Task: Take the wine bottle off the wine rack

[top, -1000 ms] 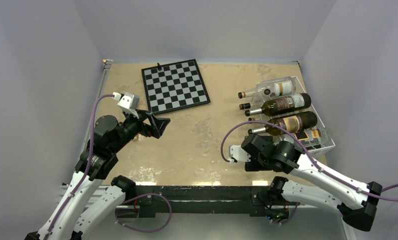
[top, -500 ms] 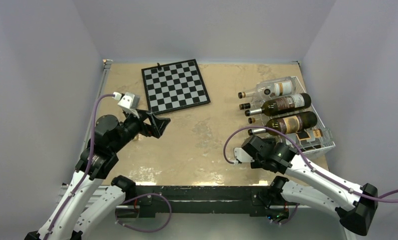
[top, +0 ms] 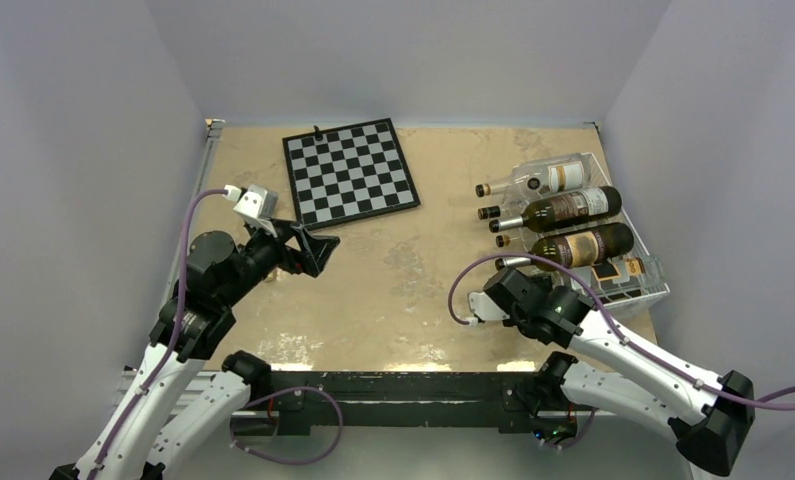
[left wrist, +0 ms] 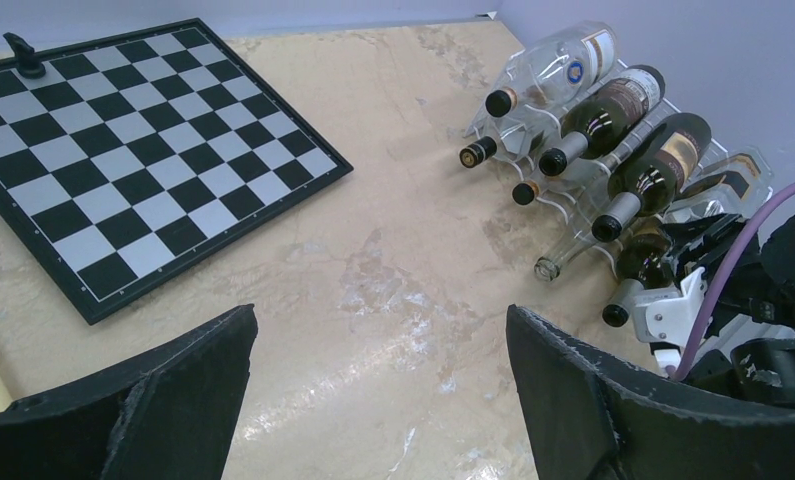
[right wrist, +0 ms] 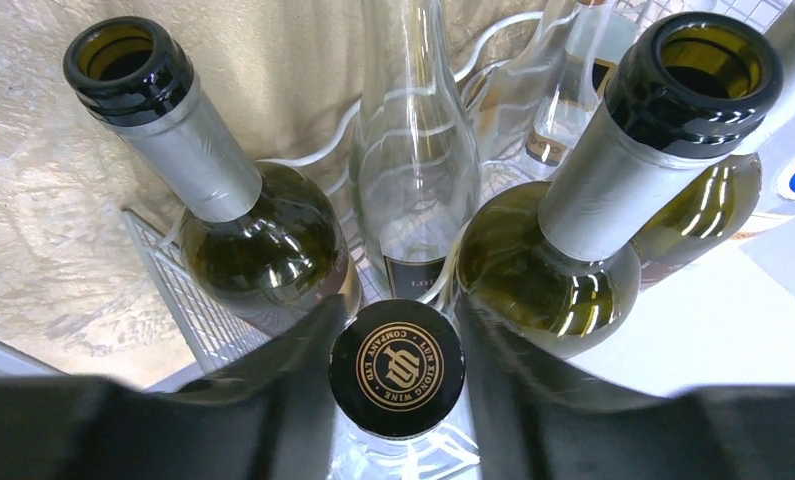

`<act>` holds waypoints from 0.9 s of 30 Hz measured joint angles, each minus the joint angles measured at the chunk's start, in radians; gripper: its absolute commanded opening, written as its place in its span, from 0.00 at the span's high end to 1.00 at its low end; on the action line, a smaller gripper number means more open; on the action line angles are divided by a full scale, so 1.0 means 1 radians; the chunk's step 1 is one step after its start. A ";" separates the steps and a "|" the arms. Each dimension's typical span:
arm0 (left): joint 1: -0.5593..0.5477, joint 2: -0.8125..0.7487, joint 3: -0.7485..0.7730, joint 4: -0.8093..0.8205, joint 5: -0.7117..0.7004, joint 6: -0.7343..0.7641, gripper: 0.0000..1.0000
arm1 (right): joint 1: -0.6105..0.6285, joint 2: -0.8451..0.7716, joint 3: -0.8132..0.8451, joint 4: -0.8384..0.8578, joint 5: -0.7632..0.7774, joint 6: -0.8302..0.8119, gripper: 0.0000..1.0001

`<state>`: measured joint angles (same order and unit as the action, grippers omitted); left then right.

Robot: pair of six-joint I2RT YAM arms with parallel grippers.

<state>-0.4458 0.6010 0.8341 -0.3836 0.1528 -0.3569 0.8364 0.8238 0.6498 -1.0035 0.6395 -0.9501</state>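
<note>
The white wire wine rack [top: 645, 287] stands at the right of the table with several bottles lying in it. In the right wrist view my right gripper [right wrist: 397, 372] is closing on the black, gold-printed cap of a clear wine bottle [right wrist: 396, 355] low in the rack, one finger at each side. Two dark green bottles with silver necks [right wrist: 168, 130] [right wrist: 613, 170] lie just above it, and a clear bottle [right wrist: 410, 150] lies between them. My left gripper [left wrist: 378, 315] hangs open over bare table at the left, holding nothing.
A chessboard [top: 350, 172] lies at the back centre with one black piece [left wrist: 23, 55] on its far corner. The rack's wire grid [right wrist: 183, 300] and the neighbouring bottles crowd the right gripper. Purple walls close in on three sides.
The right arm has shifted slightly toward the rack's near end and its gripper has closed in around the bottle cap. The left arm has not moved.
</note>
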 measured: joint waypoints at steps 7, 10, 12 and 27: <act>0.000 -0.005 0.000 0.000 0.000 0.000 0.02 | 0.000 -0.020 -0.003 -0.002 -0.007 -0.009 0.72; 0.000 -0.007 0.000 0.000 0.000 0.000 0.02 | 0.006 -0.016 0.002 -0.011 -0.009 -0.003 0.83; 0.000 -0.006 0.000 0.000 0.000 0.000 0.02 | 0.012 -0.003 0.016 -0.030 -0.016 0.007 0.85; 0.000 -0.008 0.000 0.000 0.000 0.000 0.02 | 0.074 0.158 0.211 -0.155 -0.128 0.153 1.00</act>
<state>-0.4458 0.5930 0.8341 -0.3836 0.1524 -0.3569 0.9100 0.9821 0.8604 -1.1587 0.5114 -0.7975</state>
